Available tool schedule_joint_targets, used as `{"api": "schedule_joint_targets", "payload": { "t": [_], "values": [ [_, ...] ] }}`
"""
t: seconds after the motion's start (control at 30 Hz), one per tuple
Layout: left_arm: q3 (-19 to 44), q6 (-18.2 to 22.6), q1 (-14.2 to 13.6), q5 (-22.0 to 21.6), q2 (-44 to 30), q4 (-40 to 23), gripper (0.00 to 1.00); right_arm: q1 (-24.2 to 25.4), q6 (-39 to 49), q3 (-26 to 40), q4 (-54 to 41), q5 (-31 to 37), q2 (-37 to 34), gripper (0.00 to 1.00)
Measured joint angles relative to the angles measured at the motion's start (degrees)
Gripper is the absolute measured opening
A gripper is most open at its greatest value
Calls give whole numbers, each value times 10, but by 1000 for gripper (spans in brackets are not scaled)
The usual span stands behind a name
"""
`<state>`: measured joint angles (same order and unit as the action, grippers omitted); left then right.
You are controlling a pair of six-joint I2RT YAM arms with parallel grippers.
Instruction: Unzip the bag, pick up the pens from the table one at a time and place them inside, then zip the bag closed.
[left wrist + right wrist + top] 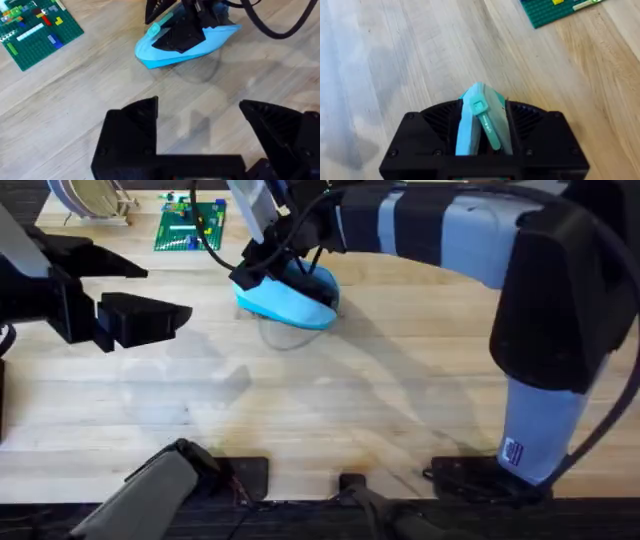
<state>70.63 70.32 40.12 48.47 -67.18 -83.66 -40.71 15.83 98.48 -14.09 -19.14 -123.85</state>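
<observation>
My right gripper [482, 142] has its fingers clamped on one end of the light blue pencil pouch [287, 298]; my left gripper [200, 130] hovers over the desk [330, 400], fingers spread wide.

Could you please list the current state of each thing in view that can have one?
bag: on the table, one end pinched by the right gripper; zipper state unclear.
right gripper: shut on the bag's end.
left gripper: open, above bare table, holding nothing.
green baseplate: flat on the table, small bricks on it.
</observation>
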Motion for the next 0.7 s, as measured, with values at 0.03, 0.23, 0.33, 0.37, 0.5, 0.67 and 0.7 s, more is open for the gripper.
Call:
{"api": "schedule_joint_targets", "payload": {
  "t": [0.03,0.23,0.33,0.37,0.5,0.67,0.7],
  "values": [
    [0,0,0,0,0,0,992,0,0,0,0,0,0,518],
    [0,0,0,0,0,0,993,0,0,0,3,0,0,468],
    [0,0,0,0,0,0,993,0,0,0,3,0,0,456],
    [0,0,0,0,0,0,993,0,0,0,3,0,0,451],
    [0,0,0,0,0,0,994,0,0,0,3,0,0,425],
    [0,0,0,0,0,0,993,0,-1,0,3,0,0,393],
    [0,0,0,0,0,0,992,0,-3,0,3,0,0,381]
  ]
}}
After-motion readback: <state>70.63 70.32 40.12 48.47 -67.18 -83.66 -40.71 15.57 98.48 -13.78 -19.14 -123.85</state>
